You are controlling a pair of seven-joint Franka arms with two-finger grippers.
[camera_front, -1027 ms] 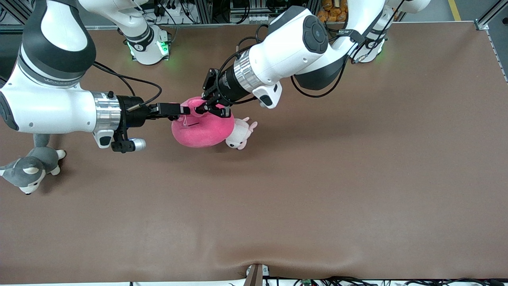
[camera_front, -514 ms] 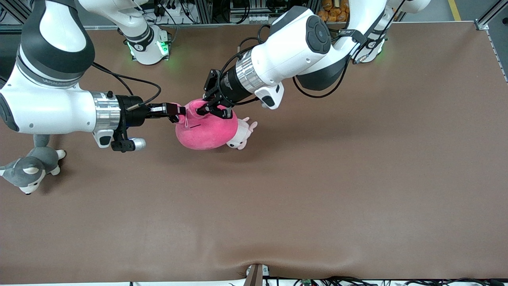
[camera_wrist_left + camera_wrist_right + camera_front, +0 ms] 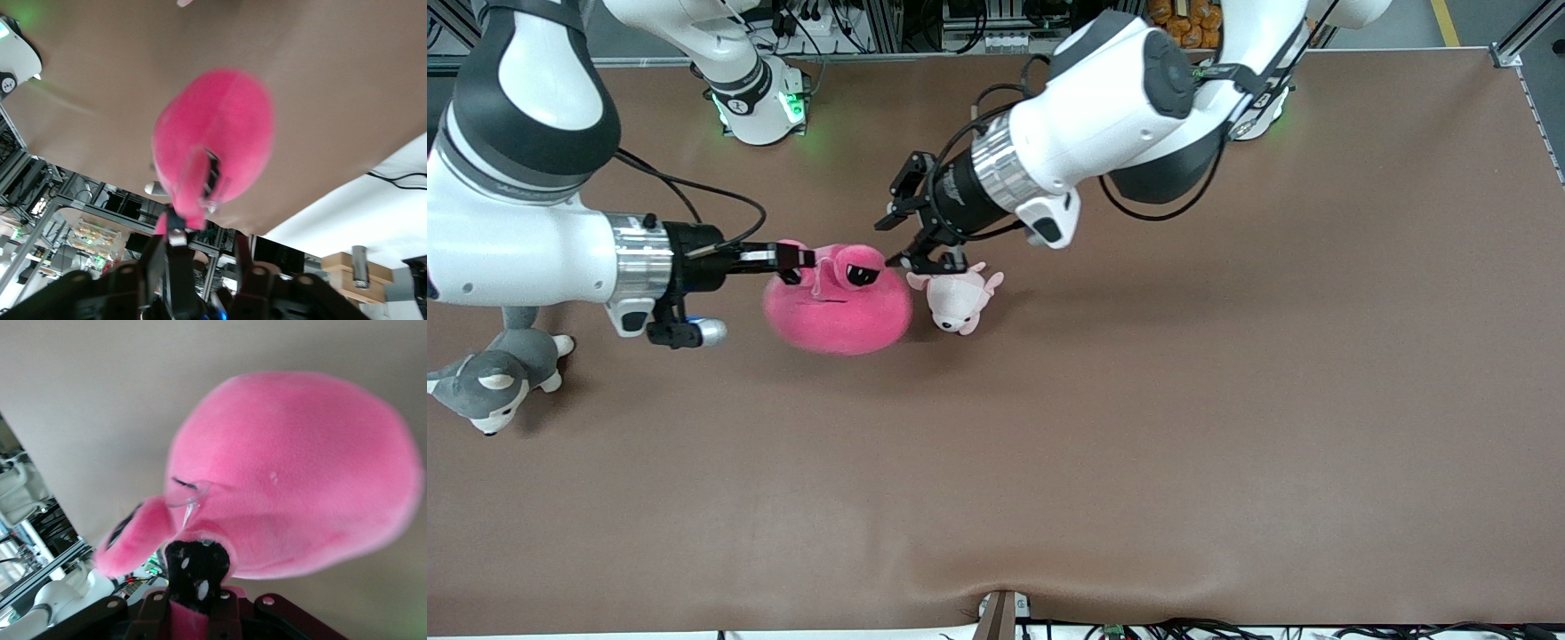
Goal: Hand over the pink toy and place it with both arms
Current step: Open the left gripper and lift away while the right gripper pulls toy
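While the right gripper (image 3: pixel 790 259) pinches the pink toy (image 3: pixel 838 307) at frame centre-left, the left gripper (image 3: pixel 911 238) hovers open just beside it.

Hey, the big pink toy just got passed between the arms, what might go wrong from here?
1. The right gripper pinches only an edge of the pink toy; the round body hangs free and might slip out.
2. The open left gripper hovers beside the pink toy and could bump it.
3. The husky plush lies under the right arm, where lowering might hit it.
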